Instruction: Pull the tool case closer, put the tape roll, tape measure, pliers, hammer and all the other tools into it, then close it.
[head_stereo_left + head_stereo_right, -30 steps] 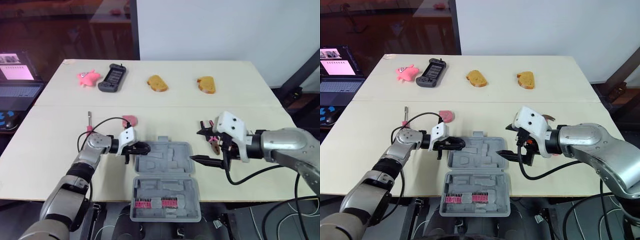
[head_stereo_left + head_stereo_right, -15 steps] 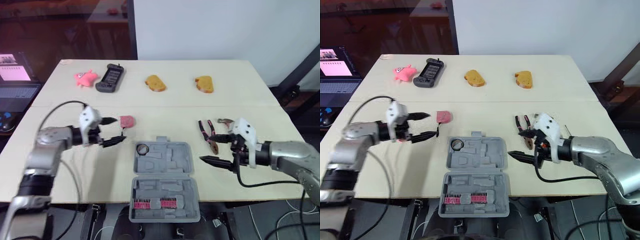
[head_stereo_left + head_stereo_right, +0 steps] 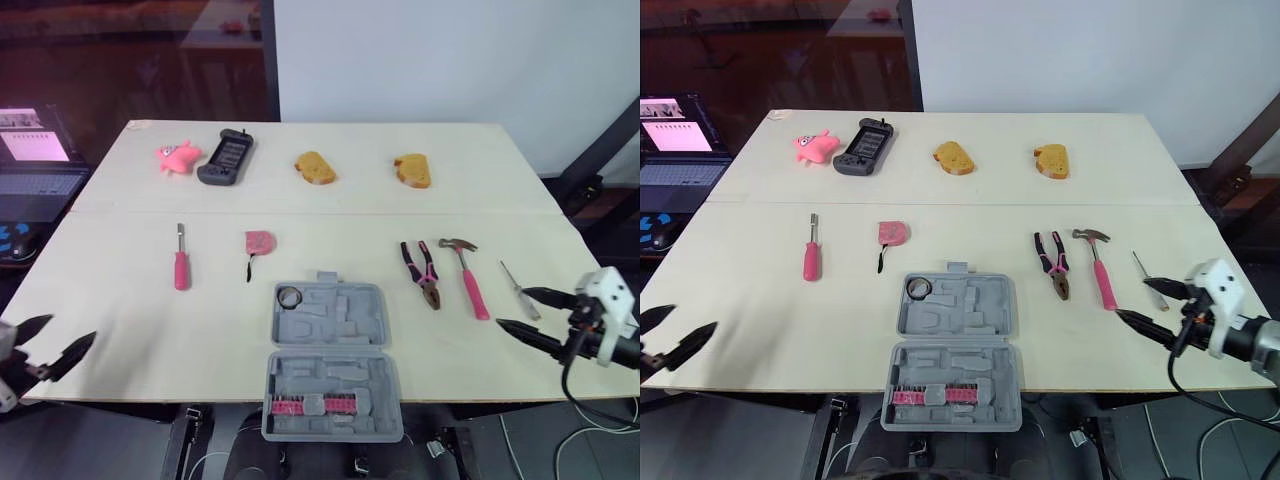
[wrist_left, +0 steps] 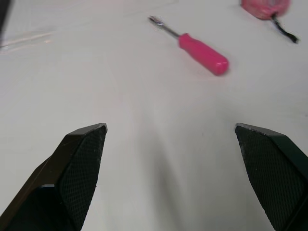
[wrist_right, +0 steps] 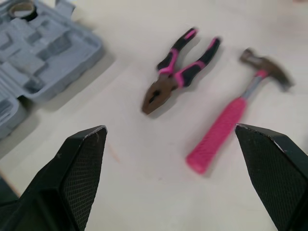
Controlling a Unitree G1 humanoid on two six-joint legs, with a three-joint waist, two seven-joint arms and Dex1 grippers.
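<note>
status of the packing task. the grey plastic tool case point(image 3: 330, 365) lies opened flat at the middle of the near edge of the pale wooden desk point(image 3: 120, 300), so we judge the pulling-closer step done. 1 item sits inside its far half, in the far-left corner pocket: a small dark ring that we take to be the tape roll point(image 3: 289, 297). a row of pink bits point(image 3: 307, 406) fills a slot in the near half.

5 tools lie outside the case. on the robot's left are the pink-handled screwdriver point(image 3: 181, 262) and, nearer the case, the pink tape measure point(image 3: 259, 242) with its black strap. on the right, side by side but apart, are the pink-and-black pliers point(image 3: 422, 273), the pink-handled hammer point(image 3: 466, 280) and a thin metal screwdriver point(image 3: 515, 289).

the left hand point(image 3: 65, 332) hangs at the near-left edge of the desk, released and empty, fingers spread. the right hand point(image 3: 512, 308) is beside the thin screwdriver, also spread wide and holding nothing.

we judge the task to be early: 5 tools to load, then the lid to close.
</note>
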